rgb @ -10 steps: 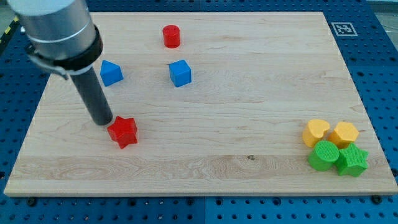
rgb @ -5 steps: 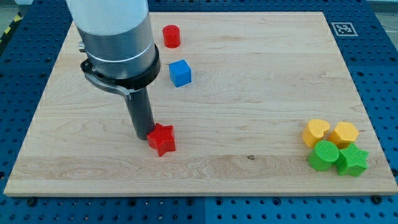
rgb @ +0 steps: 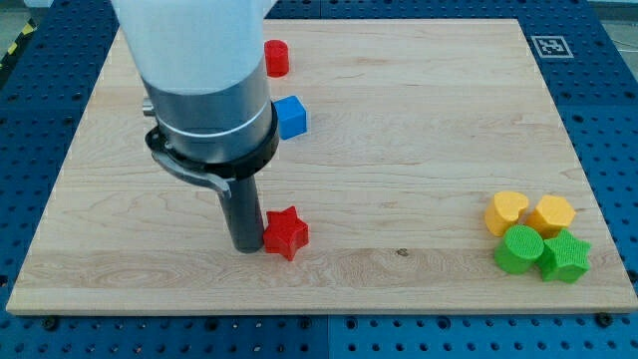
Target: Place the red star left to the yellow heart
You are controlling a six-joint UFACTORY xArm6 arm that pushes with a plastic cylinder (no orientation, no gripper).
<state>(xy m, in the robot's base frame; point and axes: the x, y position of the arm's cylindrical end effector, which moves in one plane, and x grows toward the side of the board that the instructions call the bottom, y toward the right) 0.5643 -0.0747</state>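
Observation:
The red star (rgb: 286, 232) lies on the wooden board (rgb: 399, 140), left of its middle and towards the view's bottom. My tip (rgb: 246, 246) touches the star's left side. The yellow heart (rgb: 505, 211) sits far off at the view's right, at the left end of a tight cluster of blocks. The arm's body hides the board above and to the left of my tip.
A yellow hexagon-like block (rgb: 551, 214) sits right of the heart. A green cylinder (rgb: 519, 249) and a green star (rgb: 565, 256) lie just below them. A blue cube (rgb: 291, 117) and a red cylinder (rgb: 276, 58) lie near the view's top, partly behind the arm.
My tip has moved right and slightly down, pushing the red star about 90 pixels to the right. The arm now hides the blue block at the left.

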